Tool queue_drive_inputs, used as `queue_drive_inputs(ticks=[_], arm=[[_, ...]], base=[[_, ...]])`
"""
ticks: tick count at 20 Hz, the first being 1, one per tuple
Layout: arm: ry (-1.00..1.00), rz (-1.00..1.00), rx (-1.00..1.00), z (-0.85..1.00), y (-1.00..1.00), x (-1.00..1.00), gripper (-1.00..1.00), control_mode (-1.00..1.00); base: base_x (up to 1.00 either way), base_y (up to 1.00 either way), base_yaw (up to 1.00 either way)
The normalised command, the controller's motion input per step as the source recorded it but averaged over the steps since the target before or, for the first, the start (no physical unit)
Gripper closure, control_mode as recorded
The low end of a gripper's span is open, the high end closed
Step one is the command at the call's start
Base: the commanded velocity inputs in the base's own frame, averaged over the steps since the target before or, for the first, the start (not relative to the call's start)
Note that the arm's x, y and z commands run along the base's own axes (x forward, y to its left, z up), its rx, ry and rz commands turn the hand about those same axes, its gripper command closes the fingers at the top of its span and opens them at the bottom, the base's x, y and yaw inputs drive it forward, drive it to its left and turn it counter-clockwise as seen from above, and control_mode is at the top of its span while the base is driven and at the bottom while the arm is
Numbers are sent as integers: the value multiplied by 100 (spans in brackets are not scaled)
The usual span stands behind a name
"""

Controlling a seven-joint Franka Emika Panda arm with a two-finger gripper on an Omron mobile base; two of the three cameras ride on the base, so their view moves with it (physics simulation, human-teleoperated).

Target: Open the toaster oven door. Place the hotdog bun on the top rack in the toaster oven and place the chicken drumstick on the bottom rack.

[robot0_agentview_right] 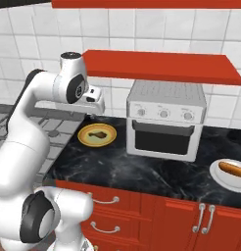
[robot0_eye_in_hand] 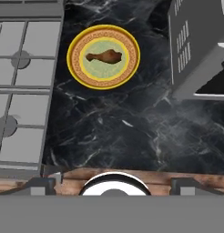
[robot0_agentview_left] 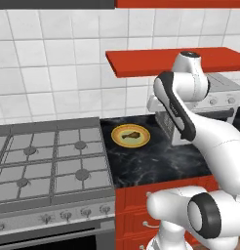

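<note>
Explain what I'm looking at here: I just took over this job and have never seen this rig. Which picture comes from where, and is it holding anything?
It is a white robot arm on a driving base. Two pictures come from cameras on the base, behind the arm to its left and right. The third looks down from the hand. On the black counter sit the toaster oven, its door shut, a yellow plate with the chicken drumstick, and a white plate with the hotdog bun. A gas stove stands to the left. The gripper hangs open above the counter, holding nothing.

The arm (robot0_agentview_left: 210, 132) is glossy white, built of fat rounded segments, with dark grey bands and round caps at its joints.
</note>
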Motion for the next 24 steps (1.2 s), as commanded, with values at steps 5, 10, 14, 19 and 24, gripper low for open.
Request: queue_drive_inputs(ticks=[5,10,14,19,24], arm=[[0,0,0,0,0,0,-100,100],[0,0,0,0,0,0,-100,100],[0,0,0,0,0,0,-100,100],[0,0,0,0,0,0,-100,100],[0,0,0,0,0,0,-100,100]], base=[[65,21,0],[51,-2,0],[68,13,0],[34,5,0],[0,0,0]])
